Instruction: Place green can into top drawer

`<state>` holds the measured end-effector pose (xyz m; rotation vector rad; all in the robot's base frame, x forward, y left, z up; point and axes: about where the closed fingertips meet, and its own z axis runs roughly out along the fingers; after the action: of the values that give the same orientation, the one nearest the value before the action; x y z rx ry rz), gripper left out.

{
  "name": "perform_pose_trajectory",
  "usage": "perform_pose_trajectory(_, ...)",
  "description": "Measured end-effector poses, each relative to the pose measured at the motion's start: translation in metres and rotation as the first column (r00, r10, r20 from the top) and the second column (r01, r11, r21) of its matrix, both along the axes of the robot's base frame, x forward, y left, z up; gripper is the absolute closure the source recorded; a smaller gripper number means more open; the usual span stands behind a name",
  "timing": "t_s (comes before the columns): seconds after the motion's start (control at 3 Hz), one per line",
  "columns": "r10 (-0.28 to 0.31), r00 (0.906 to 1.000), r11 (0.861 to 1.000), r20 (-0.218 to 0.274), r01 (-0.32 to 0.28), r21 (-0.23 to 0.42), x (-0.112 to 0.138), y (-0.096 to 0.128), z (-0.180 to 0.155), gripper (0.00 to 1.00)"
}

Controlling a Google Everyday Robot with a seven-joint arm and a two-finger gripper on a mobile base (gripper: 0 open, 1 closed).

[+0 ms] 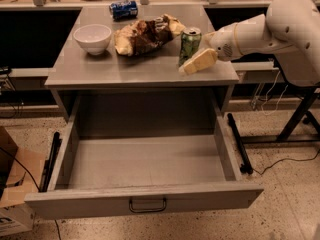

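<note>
Green can (190, 45) upright on table top (115, 71), near right edge, just right of crumpled bag (142, 34). Gripper (198, 63) low at can's front-right side, touching or just beside it; spread open. Top drawer (75, 204) pulled out below front edge. Step judged: grasp. Take can mid-body, keep level, avoid nudging bag, lift straight before crossing front edge

The jaws are pale cream on a white arm (260, 31), low over the right side of the grey worktop (100, 71). Just beside them, the green can (190, 45) has a mottled pattern and a silver top. Farther from the jaws are a brown-and-tan crumpled bag (145, 34), a white bowl (92, 36) and a blue can (123, 9). Below the jaws, the drawer (75, 206) is plain grey and its handle (148, 204) is dark.
</note>
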<state>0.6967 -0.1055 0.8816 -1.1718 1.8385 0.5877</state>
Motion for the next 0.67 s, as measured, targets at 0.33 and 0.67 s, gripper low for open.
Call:
perform_pose_trajectory(0.33, 0.006, 1.0000, 0.999, 0.002, -0.006, 0.045, 0.019, 0.013, -0.007, 0.00)
perform_pose_trajectory(0.67, 0.009, 1.0000, 0.999, 0.001, -0.009, 0.048, 0.034, 0.019, -0.010, 0.18)
